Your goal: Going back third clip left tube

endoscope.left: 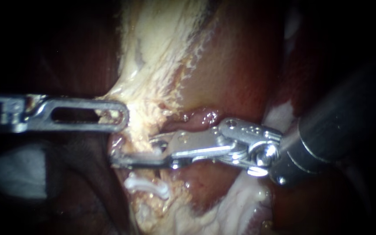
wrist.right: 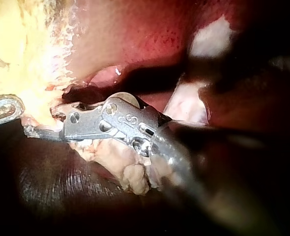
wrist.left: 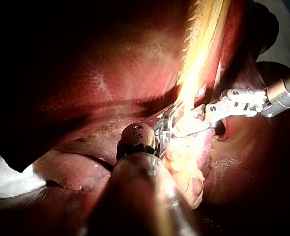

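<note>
Surface: dark red, wet liver (endoscope.left: 66,52) fills the left and far side; around the lit tissue all is black.
Left edge: a dim grey-white patch (endoscope.left: 18,169) lies near, in shadow. The left wrist view shows a white cloth (wrist.left: 7,179) past the liver's rim, well apart from the work.
Left instrument (endoscope.left: 120,115): comes in level from the left. Its slotted tool is closed on the edge of the fatty tissue (endoscope.left: 153,65), bits of which show through the slot.
Fatty tissue: a pale yellow band running far to near through the middle.
Clips (endoscope.left: 146,186): two white clips sit side by side across the tube (endoscope.left: 153,206), at the band's near end.
Right instrument (endoscope.left: 131,151): enters from the right, just beyond the clips. Its tool stands open, jaws astride the band, with a small white piece between them.
Right: pink-red tissue and pale patches lie by the shaft.
</note>
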You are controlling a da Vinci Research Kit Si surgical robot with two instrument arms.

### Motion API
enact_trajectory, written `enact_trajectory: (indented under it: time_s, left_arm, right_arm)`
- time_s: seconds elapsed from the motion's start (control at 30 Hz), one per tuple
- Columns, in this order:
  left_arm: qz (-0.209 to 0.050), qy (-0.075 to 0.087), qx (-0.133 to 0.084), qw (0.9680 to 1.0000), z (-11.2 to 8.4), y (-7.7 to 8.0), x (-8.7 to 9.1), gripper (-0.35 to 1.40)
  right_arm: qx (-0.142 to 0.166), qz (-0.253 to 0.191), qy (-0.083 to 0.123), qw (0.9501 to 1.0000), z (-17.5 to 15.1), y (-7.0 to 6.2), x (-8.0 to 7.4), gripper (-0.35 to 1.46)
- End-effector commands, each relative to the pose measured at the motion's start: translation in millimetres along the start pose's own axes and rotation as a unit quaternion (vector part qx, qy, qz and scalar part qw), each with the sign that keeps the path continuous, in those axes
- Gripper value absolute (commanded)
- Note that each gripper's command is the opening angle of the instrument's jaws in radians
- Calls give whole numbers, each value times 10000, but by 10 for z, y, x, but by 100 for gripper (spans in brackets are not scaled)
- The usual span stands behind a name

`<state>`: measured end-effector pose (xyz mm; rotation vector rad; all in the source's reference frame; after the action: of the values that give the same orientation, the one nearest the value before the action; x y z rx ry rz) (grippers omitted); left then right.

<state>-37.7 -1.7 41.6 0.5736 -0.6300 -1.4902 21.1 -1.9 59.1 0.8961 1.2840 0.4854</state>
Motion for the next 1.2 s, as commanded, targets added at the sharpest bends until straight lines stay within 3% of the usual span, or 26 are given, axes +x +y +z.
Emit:
enact_trajectory:
  time_s: [0.03,0.23,0.37,0.47,0.5,0.67,1.0,1.1,1.2]
  left_arm:
    - [1,2,5,10000,0,0,0,-35]
    - [0,2,4,10000,0,0,0,-35]
    - [0,2,4,10000,0,0,0,-35]
    - [-1,2,4,10000,0,-1,0,-35]
    - [-1,2,4,10000,0,0,0,-35]
    - [-5,-1,1,10000,-1,-2,1,-35]
    - [-11,-6,-5,10000,-3,-6,3,-35]
    - [-10,-5,-4,10000,-3,-6,3,-35]
    - [-8,-2,-2,10000,-4,-5,3,-35]
  right_arm:
    - [12,4,0,10000,0,0,0,-35]
    - [28,29,-65,10000,0,-1,1,-35]
    - [0,54,-227,9997,0,-4,1,-35]
    - [-55,109,-352,9993,2,-8,4,23]
    - [-120,105,-368,9992,3,-9,5,33]
    - [-355,97,-332,9988,6,-13,9,53]
    - [-742,-318,-253,9964,-6,8,11,58]
    - [-722,-351,-262,9964,-14,6,8,58]
    - [-649,-602,-290,9957,-28,-5,4,58]
